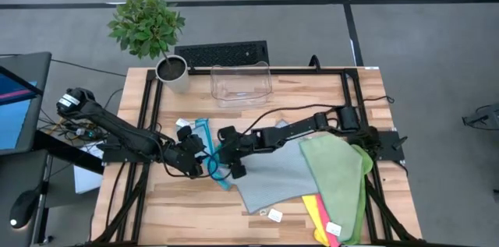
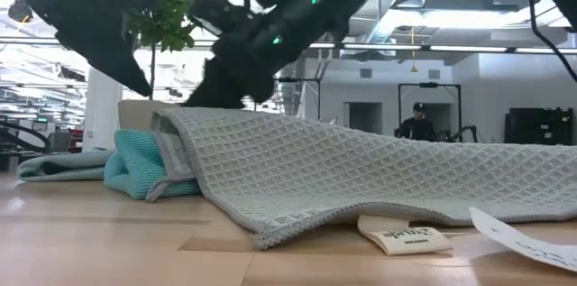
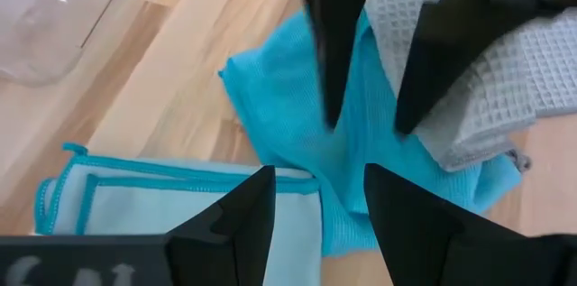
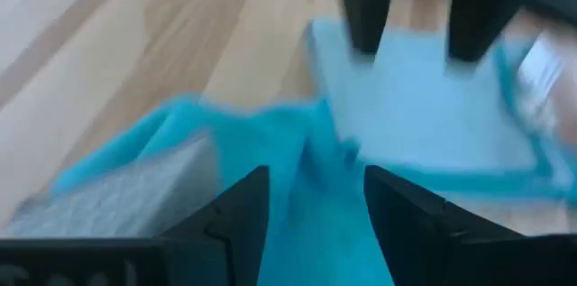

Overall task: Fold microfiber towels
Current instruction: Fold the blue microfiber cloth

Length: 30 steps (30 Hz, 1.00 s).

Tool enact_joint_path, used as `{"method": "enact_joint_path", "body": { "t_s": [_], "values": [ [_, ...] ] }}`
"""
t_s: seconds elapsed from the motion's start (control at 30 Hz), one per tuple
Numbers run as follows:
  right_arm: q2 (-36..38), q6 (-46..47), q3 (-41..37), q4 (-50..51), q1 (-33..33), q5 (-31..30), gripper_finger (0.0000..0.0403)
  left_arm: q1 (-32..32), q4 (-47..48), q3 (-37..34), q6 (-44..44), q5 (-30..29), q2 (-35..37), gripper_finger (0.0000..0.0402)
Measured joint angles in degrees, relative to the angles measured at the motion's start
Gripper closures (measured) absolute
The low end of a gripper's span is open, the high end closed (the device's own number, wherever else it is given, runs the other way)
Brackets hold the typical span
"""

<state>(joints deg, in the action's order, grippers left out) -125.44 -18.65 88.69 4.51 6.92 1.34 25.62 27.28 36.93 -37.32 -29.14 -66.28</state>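
- Wooden table (image 1: pixel 312 83) in a grey-floored lab; a plant (image 1: pixel 146 25) and clear bin (image 1: pixel 241 82) sit at its far edge.
- My left gripper (image 3: pixel 317 198) and right gripper (image 4: pixel 315 198) face each other over the teal towel (image 3: pixel 297 133) mid-table, both with fingers apart and holding nothing.
- I'd pinch one clean teal edge, not the grey towel (image 1: pixel 273 173) overlapping it.
- Teal is crumpled; a pale blue towel (image 3: pixel 180 209) lies folded just beside it.
- Green towel (image 1: pixel 339 173) lies right of grey.

Left pincer (image 1: pixel 196 156): over the teal towel (image 1: pixel 212 167), mid-table (image 1: pixel 312 99).
Right pincer (image 1: pixel 224 156): just beside it, at the grey towel (image 1: pixel 273 173).
Green towel (image 1: pixel 337 177): right of the grey.
Clear bin (image 1: pixel 241 83): at the far edge.
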Motion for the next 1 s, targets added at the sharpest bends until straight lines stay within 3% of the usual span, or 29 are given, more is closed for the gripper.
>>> {"method": "enact_joint_path", "body": {
  "t_s": [0.23, 0.5, 0.6, 0.73, 0.9, 1.0],
  "values": [
    [11.1, 8.9, -0.4, 17.4, 3.3, -0.2, 0.0208, 1.3, -0.7, 0.0, 0.2, -3.9, 0.0, 0.0238],
    [9.8, 16.9, -8.6, 20.4, 11.1, -7.0, 0.0218, 1.4, -3.4, 0.0, 1.7, -5.9, -0.1, 0.0238],
    [10.0, 22.0, -12.5, 17.1, 12.4, -9.9, 0.0226, 1.4, -3.8, 0.0, 1.7, -6.1, -0.1, 0.0238],
    [11.7, 25.6, -14.3, 19.9, 15.9, -17.4, 0.0274, 1.4, -4.6, 0.0, 2.2, -6.4, -0.1, 0.0238],
    [14.3, 28.0, -14.2, 26.1, 20.5, -22.1, 0.0383, 1.4, -5.7, 0.0, 2.2, -8.7, -0.1, 0.0238],
    [17.9, 34.6, -14.2, 37.5, 23.3, -26.7, 0.0385, 1.4, -6.3, 0.0, 2.5, -8.8, -0.1, 0.0238]
  ]
}}
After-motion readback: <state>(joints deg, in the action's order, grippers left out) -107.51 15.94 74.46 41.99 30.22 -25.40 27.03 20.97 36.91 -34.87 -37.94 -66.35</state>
